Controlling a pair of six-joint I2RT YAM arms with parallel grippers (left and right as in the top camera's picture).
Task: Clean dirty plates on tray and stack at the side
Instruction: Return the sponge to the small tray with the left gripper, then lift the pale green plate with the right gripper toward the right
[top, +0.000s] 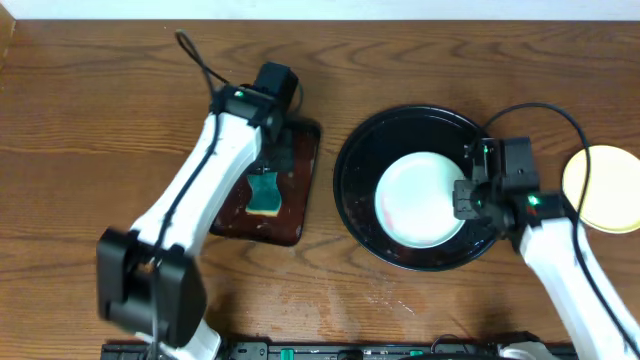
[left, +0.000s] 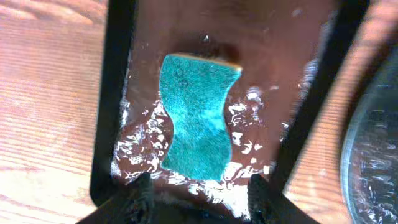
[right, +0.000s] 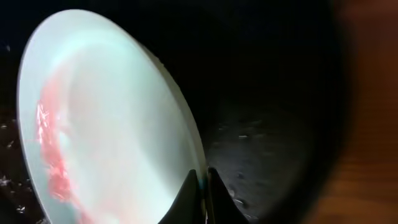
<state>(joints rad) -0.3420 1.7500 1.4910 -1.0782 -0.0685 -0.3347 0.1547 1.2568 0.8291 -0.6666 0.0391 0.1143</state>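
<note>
Sponge (left: 198, 115) lies flat on the wet brown tray (top: 305, 160), which sits just beside the black tray (top: 360, 150) on my left arm's side. My left gripper (left: 200, 186) hangs right over it, fingers spread apart with one either side of the sponge's near end, and they grip nothing (water beads all over that brown surface).

Inside the black tray, a little off its centre, is the mint-white plate (right: 106, 112). A red smear (right: 50, 143) curves along its inner face. My right gripper (right: 202, 183) is pinched together on that plate's rim, at the edge farthest from the brown tray.

Outside the black tray, on my right arm's side, the yellow plate (top: 605, 188) rests on the table, near the tray's rim but apart from it.
</note>
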